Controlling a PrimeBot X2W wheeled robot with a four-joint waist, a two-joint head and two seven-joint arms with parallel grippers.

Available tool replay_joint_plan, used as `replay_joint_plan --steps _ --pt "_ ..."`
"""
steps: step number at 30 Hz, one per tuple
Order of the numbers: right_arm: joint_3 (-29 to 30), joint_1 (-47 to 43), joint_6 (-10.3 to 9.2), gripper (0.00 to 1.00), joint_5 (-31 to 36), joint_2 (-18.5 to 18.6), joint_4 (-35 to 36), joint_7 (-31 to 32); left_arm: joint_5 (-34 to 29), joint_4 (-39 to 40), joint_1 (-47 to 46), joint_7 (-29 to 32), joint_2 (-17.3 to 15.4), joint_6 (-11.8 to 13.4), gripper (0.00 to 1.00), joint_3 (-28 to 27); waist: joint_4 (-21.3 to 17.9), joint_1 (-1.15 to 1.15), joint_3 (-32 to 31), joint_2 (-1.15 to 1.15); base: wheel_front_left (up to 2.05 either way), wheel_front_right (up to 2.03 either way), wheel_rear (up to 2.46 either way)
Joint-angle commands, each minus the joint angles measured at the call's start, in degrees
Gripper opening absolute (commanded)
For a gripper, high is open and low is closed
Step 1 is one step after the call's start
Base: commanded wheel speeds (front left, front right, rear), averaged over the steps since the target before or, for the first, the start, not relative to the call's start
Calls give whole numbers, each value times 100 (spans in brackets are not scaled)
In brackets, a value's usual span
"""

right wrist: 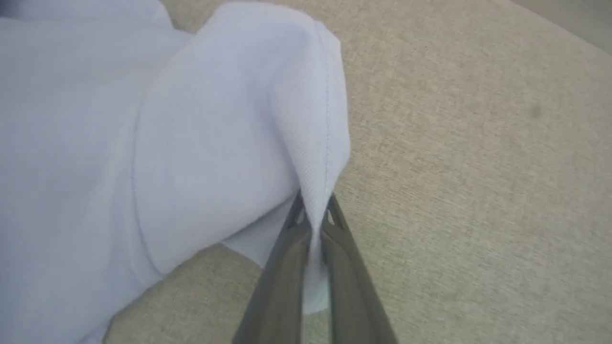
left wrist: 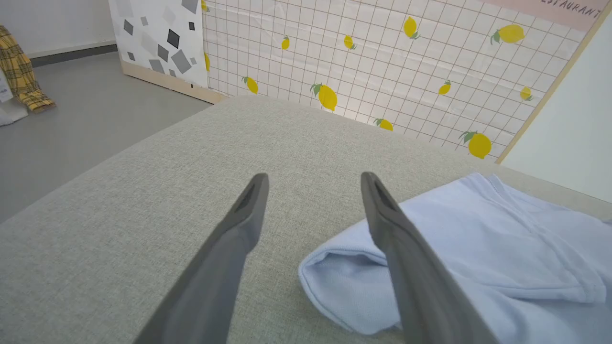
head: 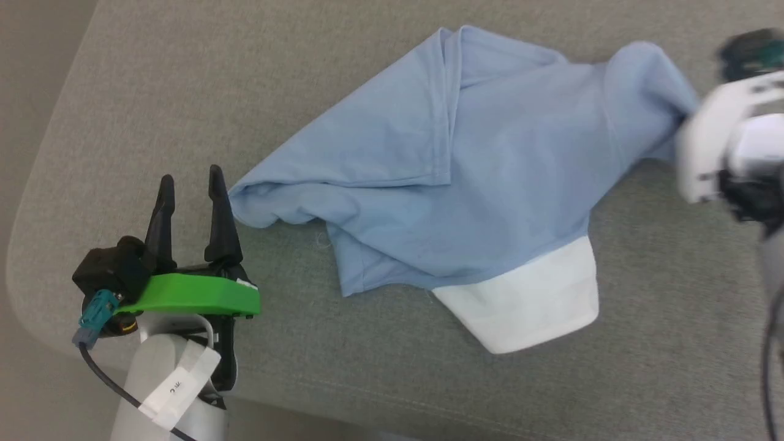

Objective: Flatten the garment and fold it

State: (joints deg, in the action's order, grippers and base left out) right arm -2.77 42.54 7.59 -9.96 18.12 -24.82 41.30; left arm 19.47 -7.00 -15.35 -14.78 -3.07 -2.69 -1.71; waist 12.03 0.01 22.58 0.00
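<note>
- Since the knit looks soft and light, the polo shirt (head: 490,184) should drape and slip; stitched hems are probably the best holds.
- It lies crumpled on the grey table (head: 184,92), with its white sleeve (head: 533,300) nearest the robot.
- Right pincer (right wrist: 313,210): clamped on a stitched edge.
- Left pincer (head: 191,174): wide apart, empty, just beside the shirt's rolled end.

Bare table (head: 153,92) stretches ahead and left of the left tool (head: 191,174), so there is free passage there. On its right the garment (head: 490,184) blocks, its bunched fold just beside one finger. The right tool (right wrist: 313,210) is clamped on cloth, with bare table alongside.
</note>
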Motion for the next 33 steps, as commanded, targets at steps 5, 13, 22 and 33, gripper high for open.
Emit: replay_joint_plan --steps 5,13,22,33 --pt "1209 -949 -10 0 -191 315 851 -98 -97 -70 53 -21 19 -67 100 -12 -381 -1 -502 0 0 0 0" --pt "2781 -3280 -10 0 -219 -448 1883 424 -100 -189 116 -21 19 -96 100 20 -587 -1 -726 0 0 0 0" --pt "3199 -3525 -10 100 -662 -1299 2299 -770 -114 -413 200 -21 19 -133 100 29 -713 -1 -1001 0 0 0 0" --pt "3772 -3462 -10 100 -1055 -1515 2788 -2276 186 -963 328 554 19 -14 100 283 -752 -1 -1355 0 0 0 0"
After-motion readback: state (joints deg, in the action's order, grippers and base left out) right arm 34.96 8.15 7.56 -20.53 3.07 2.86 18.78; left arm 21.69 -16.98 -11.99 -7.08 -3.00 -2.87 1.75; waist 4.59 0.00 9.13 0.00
